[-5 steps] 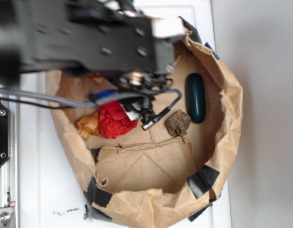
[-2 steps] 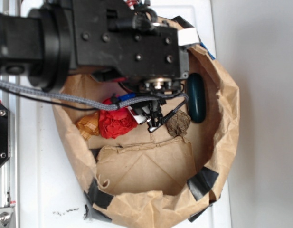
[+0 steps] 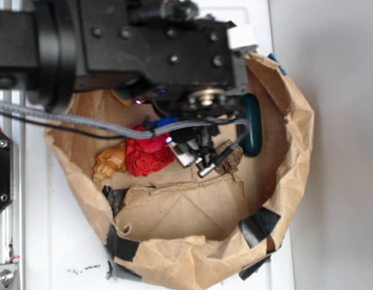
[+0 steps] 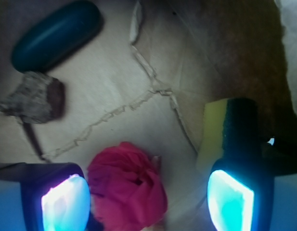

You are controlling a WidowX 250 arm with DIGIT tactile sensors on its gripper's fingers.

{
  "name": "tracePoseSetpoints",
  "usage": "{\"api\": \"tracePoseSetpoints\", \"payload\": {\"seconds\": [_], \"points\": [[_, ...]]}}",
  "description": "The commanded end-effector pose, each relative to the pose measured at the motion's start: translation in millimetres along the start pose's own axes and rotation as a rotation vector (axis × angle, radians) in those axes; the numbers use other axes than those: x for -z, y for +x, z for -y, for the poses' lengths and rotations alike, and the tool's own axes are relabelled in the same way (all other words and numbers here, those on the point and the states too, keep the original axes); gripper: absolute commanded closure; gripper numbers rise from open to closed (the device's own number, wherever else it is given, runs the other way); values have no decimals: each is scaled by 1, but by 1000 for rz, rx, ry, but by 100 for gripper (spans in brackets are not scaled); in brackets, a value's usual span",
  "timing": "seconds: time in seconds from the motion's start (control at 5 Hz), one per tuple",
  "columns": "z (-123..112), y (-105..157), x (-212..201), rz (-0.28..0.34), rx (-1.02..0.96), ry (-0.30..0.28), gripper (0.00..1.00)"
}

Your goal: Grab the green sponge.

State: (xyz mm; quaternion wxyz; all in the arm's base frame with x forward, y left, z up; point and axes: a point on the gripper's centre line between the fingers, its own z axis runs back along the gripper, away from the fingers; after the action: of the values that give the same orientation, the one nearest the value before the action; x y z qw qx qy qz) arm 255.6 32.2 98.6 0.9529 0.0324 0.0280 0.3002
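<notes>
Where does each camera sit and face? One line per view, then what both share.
Exterior: overhead, looking down into the paper bag; the black arm fills the top.
Wrist: on the gripper, looking down past both fingers; green sponge beside one finger.
Shared: red ball, dark green capsule.

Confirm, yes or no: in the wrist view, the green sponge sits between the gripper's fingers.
No: the green sponge lies just beyond one fingertip, while the red ball lies between them.

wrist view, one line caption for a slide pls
Open gripper straddles a red ball; green sponge sits by one fingertip.
</notes>
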Motion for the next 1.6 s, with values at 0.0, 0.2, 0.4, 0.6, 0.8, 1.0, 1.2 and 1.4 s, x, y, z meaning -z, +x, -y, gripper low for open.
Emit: {"api": "tracePoseSetpoints", "payload": {"seconds": [0.0,0.2,0.4,0.6,0.8,1.0,1.2,1.4], "points": [[21,0,-22,65,-44,-43,0],[26,-2,-14,65,-47,-50,0],[17,2,-2,78,-59,-39,0],[6,3,11,91,-77,-7,0],[-6,4,16,85,-75,11,0],[-10,9,12,93,-75,-2,0],[-12,16,14,86,-73,12,0],[-17,16,13,93,-67,13,0]]}}
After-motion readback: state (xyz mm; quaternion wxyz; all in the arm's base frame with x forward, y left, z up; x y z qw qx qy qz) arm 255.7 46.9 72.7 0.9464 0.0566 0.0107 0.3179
